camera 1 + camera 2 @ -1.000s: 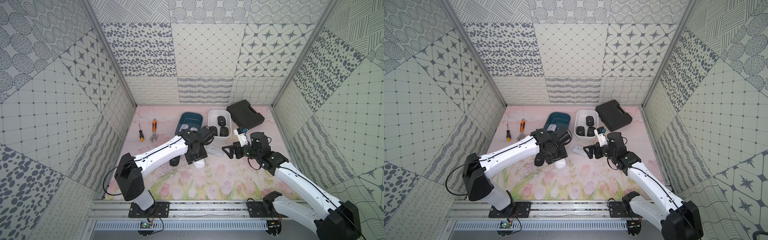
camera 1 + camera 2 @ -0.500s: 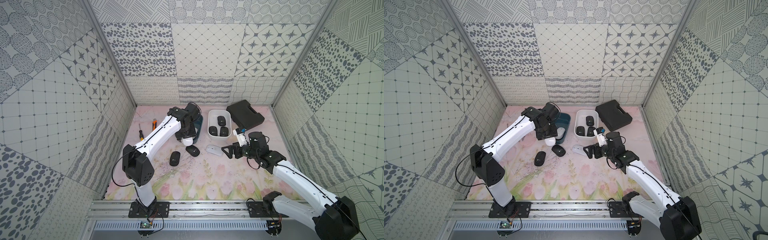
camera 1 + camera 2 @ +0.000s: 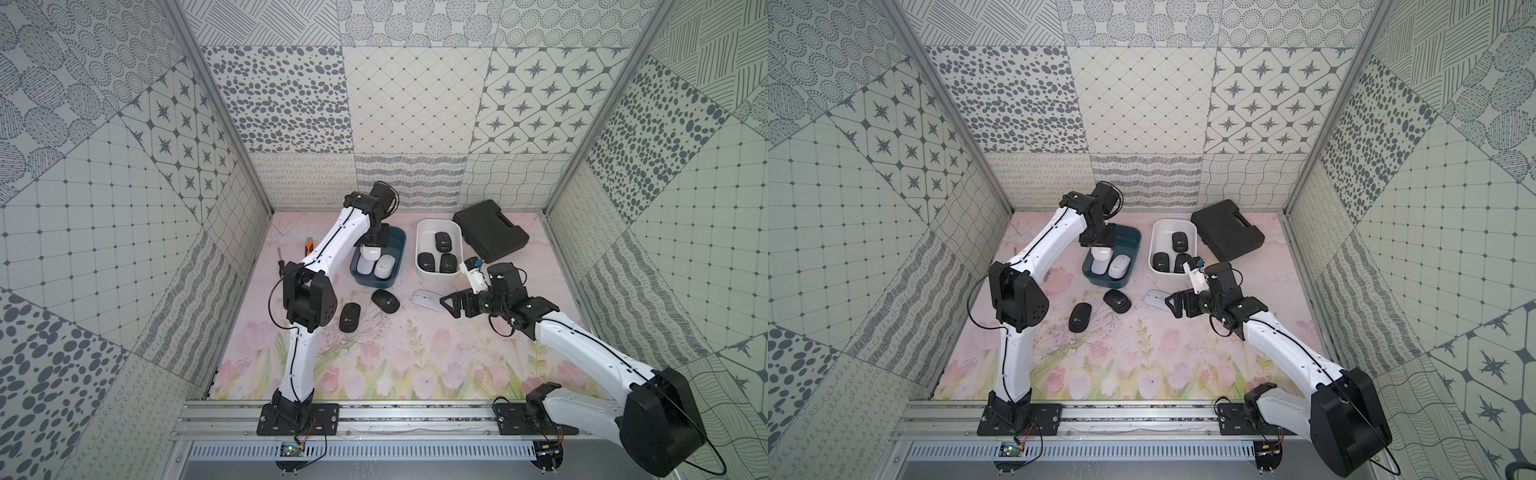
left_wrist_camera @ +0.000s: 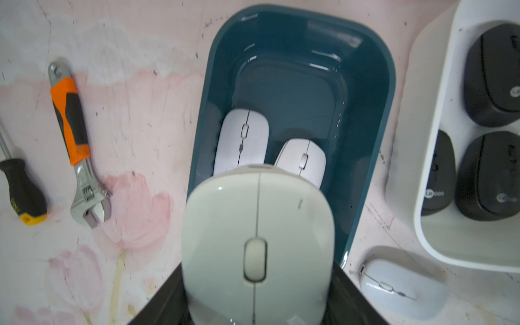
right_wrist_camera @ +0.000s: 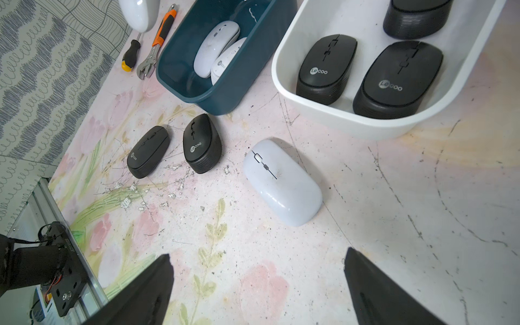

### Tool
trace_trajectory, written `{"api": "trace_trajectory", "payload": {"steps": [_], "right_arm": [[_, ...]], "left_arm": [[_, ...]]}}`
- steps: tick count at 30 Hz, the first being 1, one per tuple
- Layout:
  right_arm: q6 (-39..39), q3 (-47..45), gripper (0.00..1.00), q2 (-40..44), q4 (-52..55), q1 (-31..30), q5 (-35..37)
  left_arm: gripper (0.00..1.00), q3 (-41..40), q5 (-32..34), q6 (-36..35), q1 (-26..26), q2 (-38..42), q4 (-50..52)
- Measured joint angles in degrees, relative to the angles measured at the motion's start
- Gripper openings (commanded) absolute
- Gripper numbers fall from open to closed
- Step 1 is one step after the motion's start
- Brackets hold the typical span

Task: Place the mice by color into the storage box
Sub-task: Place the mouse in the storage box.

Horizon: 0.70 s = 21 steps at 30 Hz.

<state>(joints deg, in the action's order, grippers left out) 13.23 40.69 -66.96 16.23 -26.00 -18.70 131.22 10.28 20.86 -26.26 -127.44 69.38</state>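
Observation:
My left gripper (image 4: 257, 292) is shut on a white mouse (image 4: 257, 244), hanging over the near end of the teal storage box (image 4: 385, 112). Two white mice (image 4: 242, 140) lie inside that box. In both top views the held mouse (image 3: 371, 252) hangs nose-down over the teal box (image 3: 400, 239). The white storage box (image 3: 420, 232) holds three black mice (image 3: 443, 241). On the mat lie two black mice (image 5: 201, 143) (image 5: 148, 152) and one white mouse (image 5: 281, 180). My right gripper (image 5: 257, 281) is open and empty, just short of that white mouse.
A black case (image 3: 490, 232) lies at the back right, beside the white box. An orange-handled wrench (image 4: 76, 135) and a screwdriver (image 4: 22, 191) lie left of the teal box. The patterned walls close in on three sides.
My left arm has swung from the middle of the mat back to the teal box, carrying the white mouse. The right gripper has stayed open near the loose white mouse.

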Motion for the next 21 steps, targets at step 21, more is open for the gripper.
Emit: {"api": "trace_trajectory", "payload": {"steps": [21], "right_arm": [[-0.7,0.0,0.99,-4.7,-3.7,0.0,-2.3]], "left_arm": [[0.40,9.1,-2.6,-10.7,2.2,-13.4,-11.3]]}}
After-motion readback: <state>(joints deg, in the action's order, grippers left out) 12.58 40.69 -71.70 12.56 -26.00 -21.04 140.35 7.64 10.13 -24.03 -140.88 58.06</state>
